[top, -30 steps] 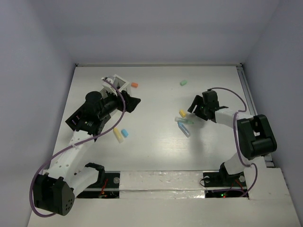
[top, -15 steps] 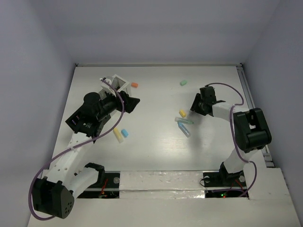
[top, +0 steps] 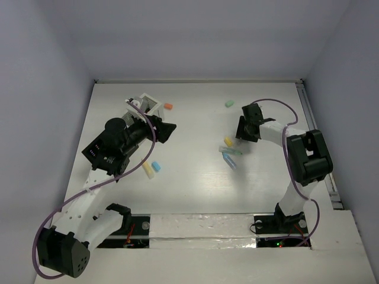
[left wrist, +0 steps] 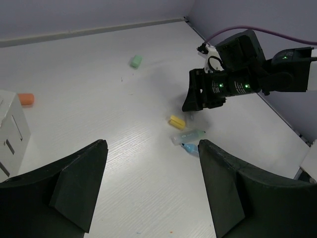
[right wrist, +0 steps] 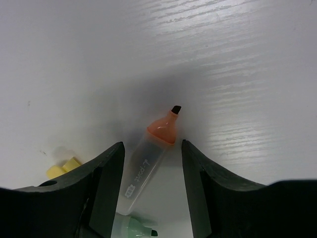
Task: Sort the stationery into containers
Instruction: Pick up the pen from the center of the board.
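My right gripper (right wrist: 152, 146) is low over the table, open, its jaws on either side of a clear-bodied marker with an orange tip (right wrist: 148, 158) that lies flat and slanted, with a gap on the right side. Close by lie a yellow block (top: 228, 141), a green-tipped marker (top: 227, 151) and a blue-tipped marker (top: 231, 161). My left gripper (top: 167, 131) hovers open and empty beside the white slatted container (top: 148, 103). An orange piece (top: 168, 107) lies right of that container, and a green piece (top: 229, 103) lies farther back.
A yellow block (top: 147, 170) and a blue block (top: 156, 165) lie to the right of the left arm's forearm. Walls close the table on the left, back and right. The left wrist view shows the right gripper (left wrist: 203, 96) and the white container's side (left wrist: 10, 134).
The right gripper has moved left and back towards the marker cluster, and its jaws have narrowed around the orange-tipped marker. The left arm has barely moved.
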